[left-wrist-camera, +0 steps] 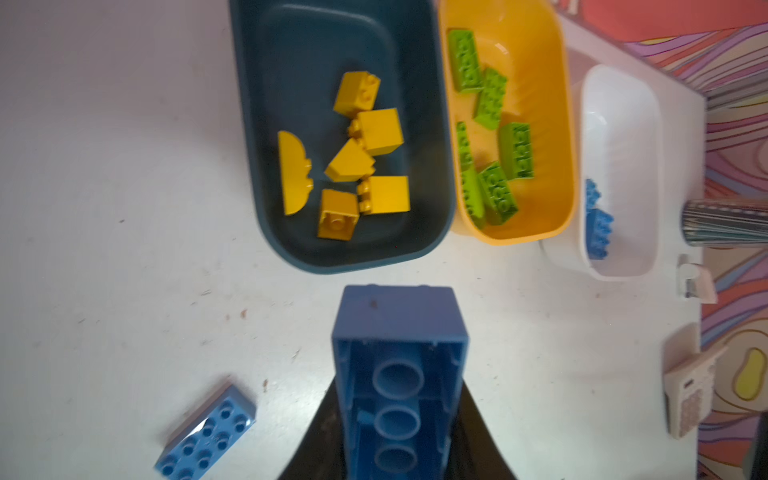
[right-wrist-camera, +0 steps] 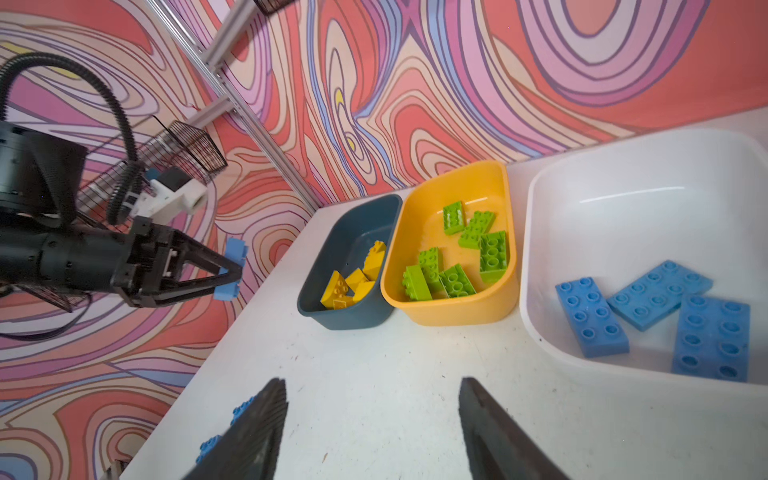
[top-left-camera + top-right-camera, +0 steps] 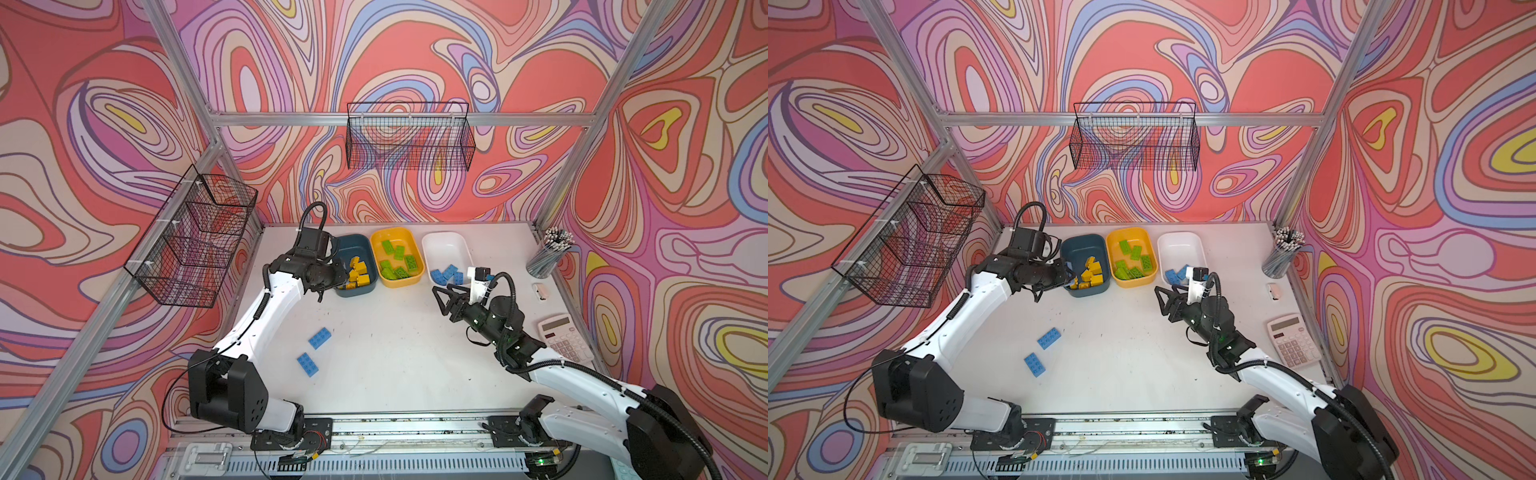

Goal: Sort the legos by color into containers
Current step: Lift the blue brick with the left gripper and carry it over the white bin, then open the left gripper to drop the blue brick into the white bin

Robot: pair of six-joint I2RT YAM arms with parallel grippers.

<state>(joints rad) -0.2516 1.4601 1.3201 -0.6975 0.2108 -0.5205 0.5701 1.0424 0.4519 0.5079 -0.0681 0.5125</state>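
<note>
I have the left claw [image 2: 232,270] clamped on a light blue studded plastic brick [image 1: 399,374]. The right claw [image 2: 372,384] gapes empty beside the white plastic tub [image 2: 623,166] near the table [image 2: 374,340]'s far edge.

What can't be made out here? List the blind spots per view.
1. Held blue brick: in both top views, hidden behind the left gripper and its wrist.
2. Blue bricks in the white tub: in both top views, partly covered by the right wrist camera, so the count is unclear there.
3. Loose blue bricks: in the right wrist view, mostly behind a right gripper finger.
4. Small pale object near the calculator: too small to identify.
</note>
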